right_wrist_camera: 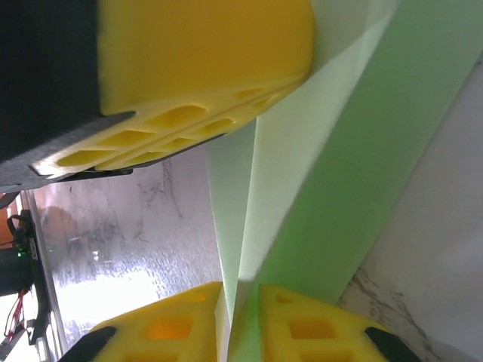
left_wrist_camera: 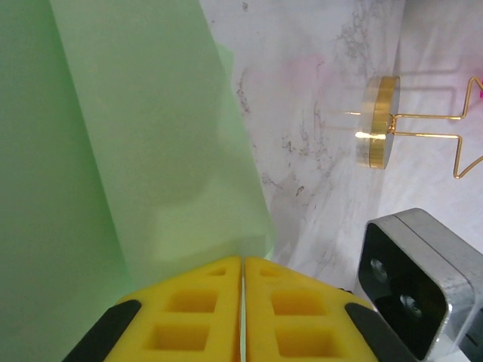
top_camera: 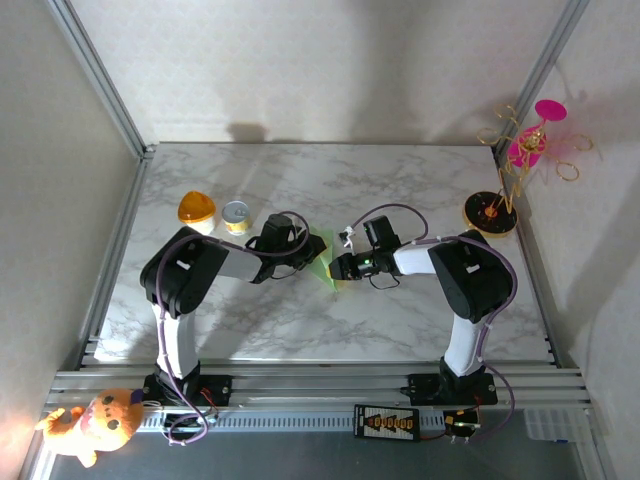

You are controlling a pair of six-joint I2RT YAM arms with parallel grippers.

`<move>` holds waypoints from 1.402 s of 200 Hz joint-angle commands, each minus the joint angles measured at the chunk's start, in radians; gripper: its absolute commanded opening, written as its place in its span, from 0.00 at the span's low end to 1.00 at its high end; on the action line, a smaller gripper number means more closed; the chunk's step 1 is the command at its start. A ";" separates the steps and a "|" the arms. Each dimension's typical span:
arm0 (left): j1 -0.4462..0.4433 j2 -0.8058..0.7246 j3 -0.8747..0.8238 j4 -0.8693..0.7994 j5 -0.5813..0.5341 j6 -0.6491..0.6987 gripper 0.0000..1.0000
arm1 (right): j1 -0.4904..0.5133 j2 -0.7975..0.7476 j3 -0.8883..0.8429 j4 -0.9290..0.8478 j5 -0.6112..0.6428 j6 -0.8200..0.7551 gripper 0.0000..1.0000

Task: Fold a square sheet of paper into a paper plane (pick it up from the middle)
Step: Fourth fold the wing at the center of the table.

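White-black arms [top_camera: 178, 300], purple cables [top_camera: 157, 318] (looped), yellow fingers [left_wrist_camera: 192, 317]

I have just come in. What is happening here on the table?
Two robot arms are working on a sheet of green paper at the middle of the marble table. The left pincer is shut on the partly folded paper. The paper also runs between the fingers of the right pincer, but whether that one grips it I cannot tell.

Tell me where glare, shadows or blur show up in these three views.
Top external: soft, even light, a warm flare in the bottom-left corner, faint shadows on the back wall. Left wrist: a bright glint on the ornament stand's gold base, a shaded patch low on the green paper. Right wrist: glare washes out the marble table at lower left.
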 commanded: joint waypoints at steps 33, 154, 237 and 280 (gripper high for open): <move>-0.011 0.024 0.035 -0.017 0.006 0.017 0.10 | -0.049 0.062 -0.046 -0.118 0.166 0.023 0.22; 0.001 -0.063 -0.009 0.023 -0.012 0.019 0.12 | -0.058 0.084 -0.049 -0.135 0.189 0.039 0.07; 0.006 -0.025 -0.043 0.073 0.000 0.015 0.10 | -0.067 0.087 -0.061 -0.123 0.187 0.047 0.03; -0.003 0.019 0.011 0.059 0.013 0.020 0.10 | -0.068 0.091 -0.057 -0.127 0.188 0.044 0.05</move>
